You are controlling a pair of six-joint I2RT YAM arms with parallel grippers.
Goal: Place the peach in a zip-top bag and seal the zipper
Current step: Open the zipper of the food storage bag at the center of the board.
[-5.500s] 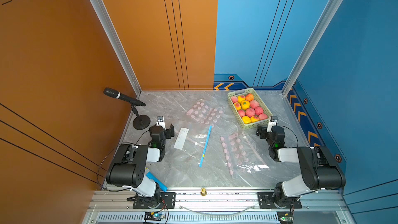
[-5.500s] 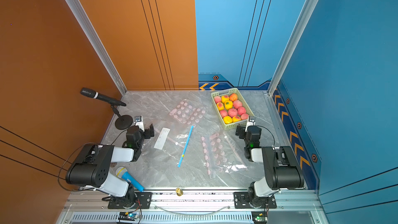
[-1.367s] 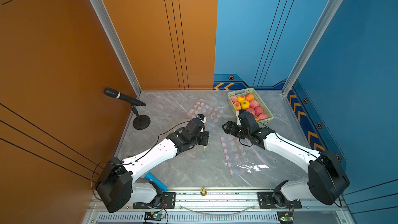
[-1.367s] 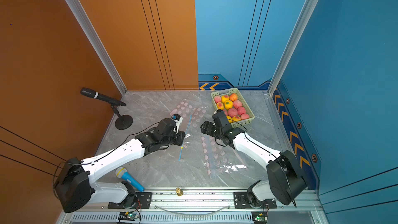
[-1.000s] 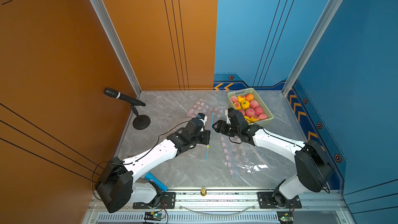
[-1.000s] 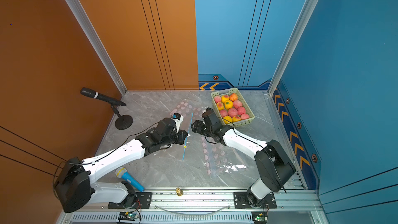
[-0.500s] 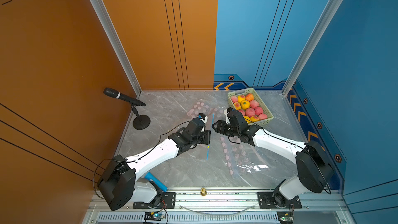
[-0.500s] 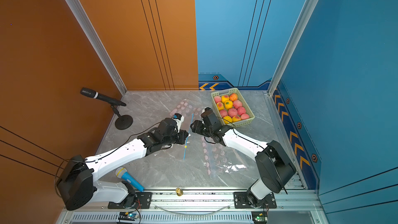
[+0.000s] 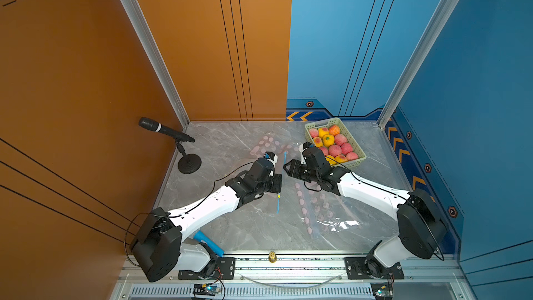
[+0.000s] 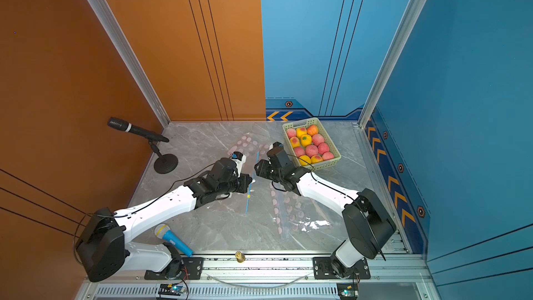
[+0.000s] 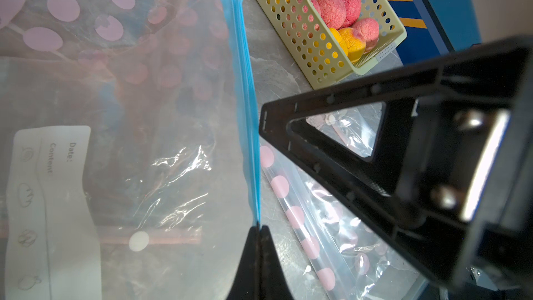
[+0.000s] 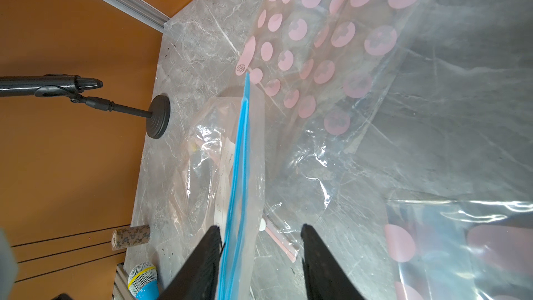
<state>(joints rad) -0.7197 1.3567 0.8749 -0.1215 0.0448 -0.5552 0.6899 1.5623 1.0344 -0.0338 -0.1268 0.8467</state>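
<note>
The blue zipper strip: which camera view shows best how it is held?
The left wrist view: the far part of the blue zipper strip runs into the shut left gripper. The right wrist view shows it between the parted jaws of the right gripper. Both top views show only a thin line.

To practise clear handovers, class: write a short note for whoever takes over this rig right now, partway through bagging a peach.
Left tool: shut on the blue zipper strip of the zip-top bag, holding that edge up.
Right tool: open, jaws on either side of the same strip, not gripping it.
Peaches: all in the basket; none in the bag.
Done: bag picked up by its zipper edge.
Left: open the mouth, fetch a peach, put it in, seal the zipper.
</note>
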